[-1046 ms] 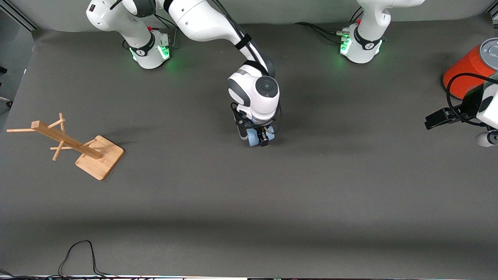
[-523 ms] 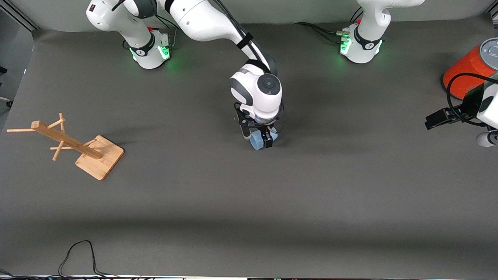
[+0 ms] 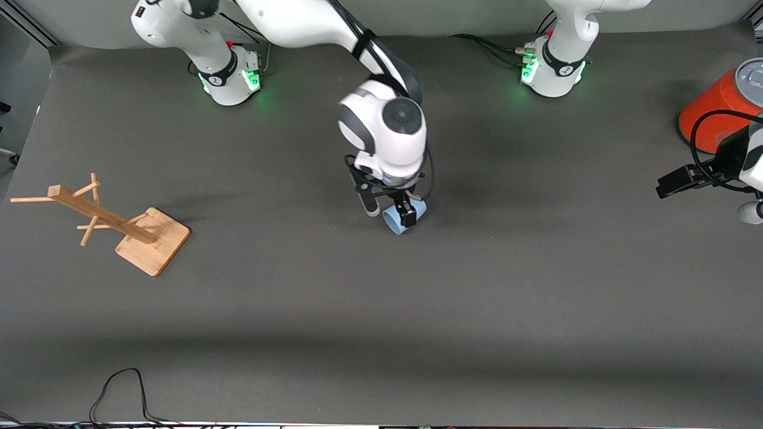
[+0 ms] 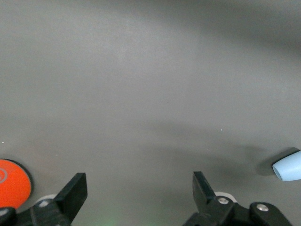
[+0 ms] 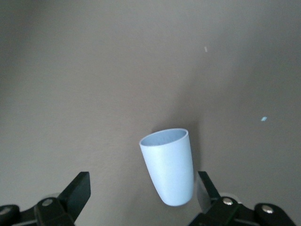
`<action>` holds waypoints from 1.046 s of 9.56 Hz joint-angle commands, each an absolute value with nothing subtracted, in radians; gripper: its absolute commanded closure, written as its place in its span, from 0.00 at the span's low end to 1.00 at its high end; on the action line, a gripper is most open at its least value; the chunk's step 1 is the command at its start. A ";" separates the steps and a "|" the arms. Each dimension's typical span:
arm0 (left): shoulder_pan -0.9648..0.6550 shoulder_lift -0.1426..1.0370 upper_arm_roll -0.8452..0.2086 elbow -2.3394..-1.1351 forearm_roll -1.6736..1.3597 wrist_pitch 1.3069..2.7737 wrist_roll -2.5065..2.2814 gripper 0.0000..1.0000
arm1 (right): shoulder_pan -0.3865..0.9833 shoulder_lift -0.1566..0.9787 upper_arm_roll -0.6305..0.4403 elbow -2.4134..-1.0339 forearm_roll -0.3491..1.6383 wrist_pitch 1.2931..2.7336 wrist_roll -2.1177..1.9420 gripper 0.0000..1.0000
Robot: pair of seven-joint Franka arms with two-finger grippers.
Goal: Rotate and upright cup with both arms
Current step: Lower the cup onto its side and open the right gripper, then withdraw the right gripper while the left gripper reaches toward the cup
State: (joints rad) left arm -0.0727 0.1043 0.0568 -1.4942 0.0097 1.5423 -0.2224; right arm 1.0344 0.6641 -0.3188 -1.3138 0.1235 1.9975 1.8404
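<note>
- Hovering mid-table, the right gripper [image 3: 390, 212] stands spread well above the tipped-over cup [image 3: 398, 221], its base hidden.
- The left gripper [image 4: 138, 200], spread and empty, waits at the table's edge beside the half-cropped orange can [image 3: 718, 110].

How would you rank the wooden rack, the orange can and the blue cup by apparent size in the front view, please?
1. The wooden rack looks largest.
2. The orange can, though the view's edge cuts it off.
3. The cup looks smallest, partly hidden under the right gripper.
</note>
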 commanded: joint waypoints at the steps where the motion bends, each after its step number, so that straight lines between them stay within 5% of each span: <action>1: -0.074 0.097 0.060 -1.479 0.011 1.517 -0.239 0.00 | 0.959 0.536 -0.310 -1.341 0.133 1.907 1.607 0.00; 6: -0.086 0.103 0.055 -1.474 0.006 1.462 -0.170 0.00 | 0.677 0.296 -0.337 -1.362 0.173 1.702 1.077 0.00; 10: -0.087 0.097 0.054 -1.459 0.006 1.441 -0.179 0.00 | 0.631 0.305 -0.365 -1.358 0.097 1.716 0.843 0.00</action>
State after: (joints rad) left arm -0.0776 0.1029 0.0491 -1.4743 0.0095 1.4748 -0.1814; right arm 0.6358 0.3049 -0.3614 -1.3482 0.1327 1.6916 0.9311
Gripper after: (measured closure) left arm 0.000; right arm 0.000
